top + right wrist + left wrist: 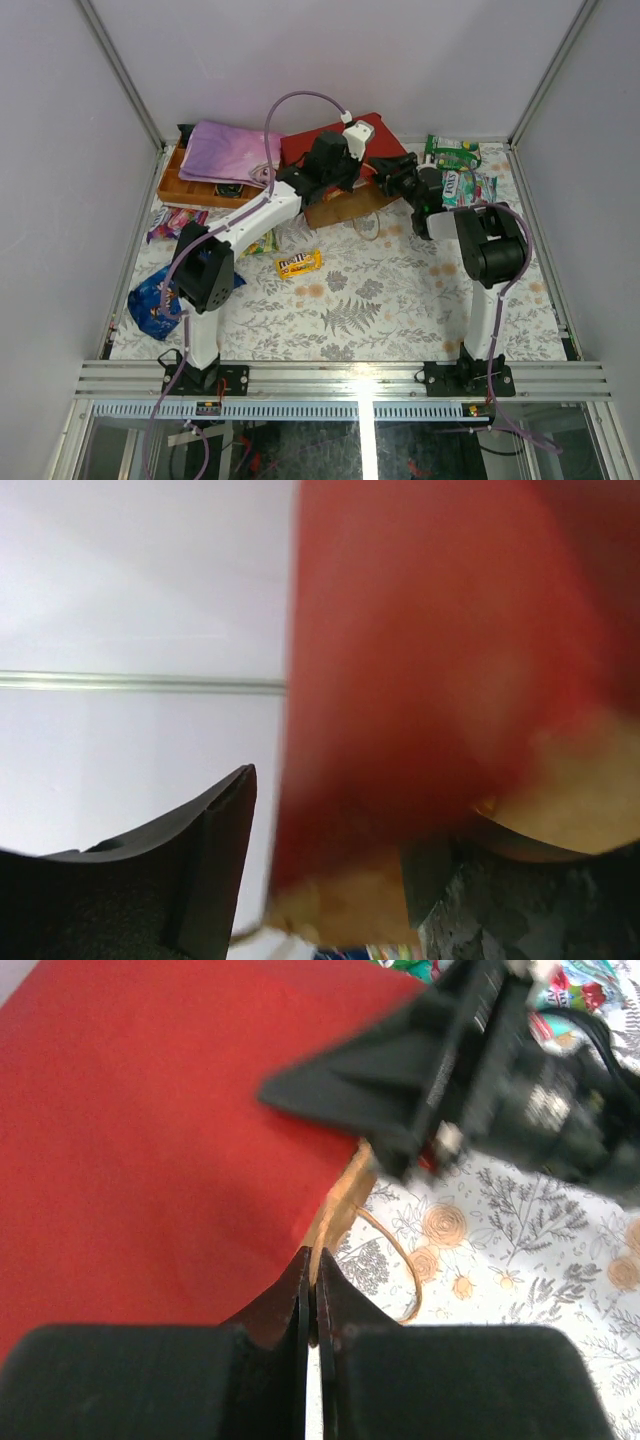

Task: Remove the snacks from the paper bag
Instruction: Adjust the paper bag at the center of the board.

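Much of the job looks done. Several snacks already lie out on the table (400, 310): a big blue chip bag (150, 300) at the near left, a purple packet (172, 222) behind it, a yellow candy packet (299, 264) toward the middle, and green packets (452, 152) in the far right corner.

The red paper bag (300, 148) lies on its side at the far edge of the table, between the two arms, its brown mouth turned toward the near side and a cord handle (400, 1270) trailing onto the patterned cover.

The left tool (315, 1260) is closed tight, and the brown rim of the bag runs right into its tips, so it appears to be pinching that rim. The right tool (335, 840) is spread wide at the mouth, with the bag's red wall and brown lip between its fingers; one finger (200, 870) stands apart from the paper, so it grips nothing.

No view looks far into the bag, so I cannot tell whether any packet is left inside. What remains, by my judgement, is to open the mouth and check or empty it.
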